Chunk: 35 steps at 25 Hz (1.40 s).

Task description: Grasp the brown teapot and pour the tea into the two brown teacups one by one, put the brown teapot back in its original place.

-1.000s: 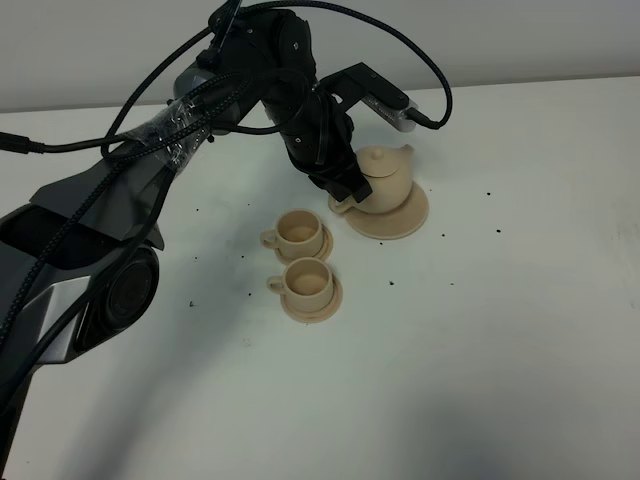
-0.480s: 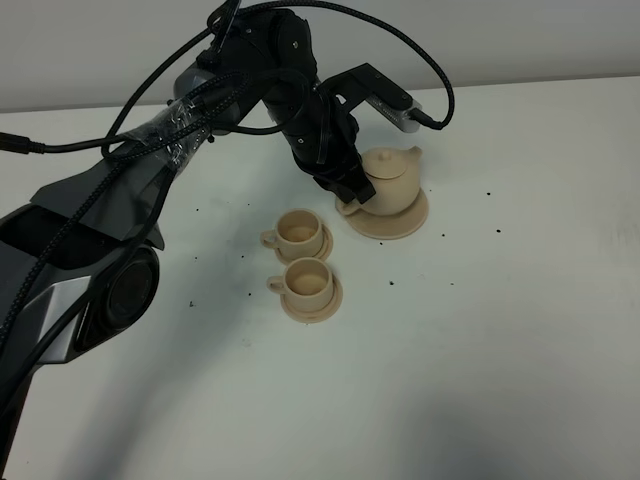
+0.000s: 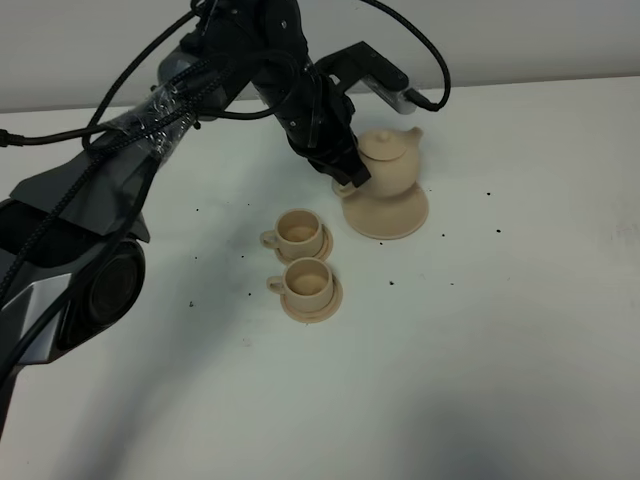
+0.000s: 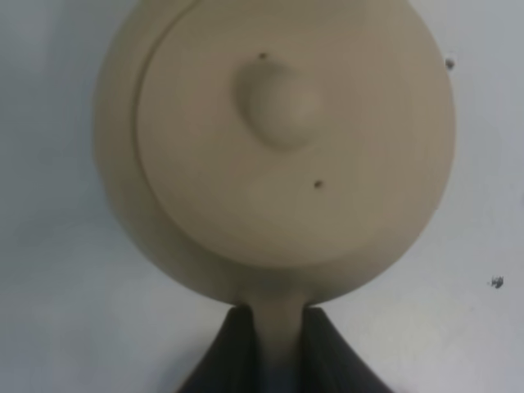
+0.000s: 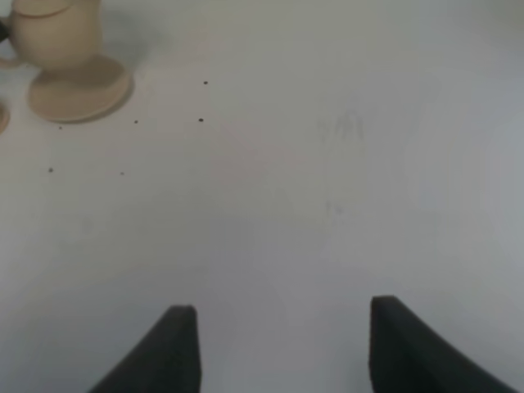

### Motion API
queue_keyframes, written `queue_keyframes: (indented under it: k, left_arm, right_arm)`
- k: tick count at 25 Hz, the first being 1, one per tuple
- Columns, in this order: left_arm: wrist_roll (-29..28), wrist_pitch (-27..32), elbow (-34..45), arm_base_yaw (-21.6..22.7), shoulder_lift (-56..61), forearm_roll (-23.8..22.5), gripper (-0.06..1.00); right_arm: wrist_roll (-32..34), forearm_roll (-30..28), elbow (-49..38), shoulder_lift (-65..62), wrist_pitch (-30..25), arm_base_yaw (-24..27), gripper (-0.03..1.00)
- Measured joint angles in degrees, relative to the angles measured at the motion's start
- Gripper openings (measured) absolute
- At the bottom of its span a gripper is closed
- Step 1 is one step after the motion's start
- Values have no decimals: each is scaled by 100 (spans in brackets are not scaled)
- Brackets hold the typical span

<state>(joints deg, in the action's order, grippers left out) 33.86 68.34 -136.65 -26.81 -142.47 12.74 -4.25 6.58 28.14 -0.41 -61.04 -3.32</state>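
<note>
**Teapot lifted off its saucer, pour still to come**

Exterior high view: the left tool (image 3: 346, 177) is clamped on the loop handle of the brown teapot (image 3: 390, 160). A second ago the pot sat on the large saucer (image 3: 386, 214). Now it hangs just above it, roughly upright with the spout pointing away from the arm, and the saucer's face shows bare. I read that as the grasp done and the lift under way. The next leg would be a carry toward the far teacup (image 3: 299, 231) and the near teacup (image 3: 308, 279). Each sits on its own small saucer near the large one, on the arm's side of it, and neither looks to hold tea yet. The white tabletop (image 3: 500, 330) is speckled with a few dark flecks.

Left wrist view: the pot fills the frame from above. It is a squat, round, matte beige body with its lid seated and the knob (image 4: 278, 100) central. Two dark fingers pinch the narrow handle between them.

Right wrist view: the right tool (image 5: 282, 348) stands spread and empty over bare tabletop, well apart from the pot and saucer seen far off.
</note>
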Motion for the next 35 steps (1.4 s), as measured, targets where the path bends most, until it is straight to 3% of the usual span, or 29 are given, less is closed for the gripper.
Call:
queue_keyframes:
  k: [14,35]
  left_arm:
    - [205,-6,50,151,391,267,15]
    - [904,-42,3142,728,2149,429,15]
  right_arm:
    - [0,0,0,0,0,0,49]
    - [0,0,0,0,0,0,49]
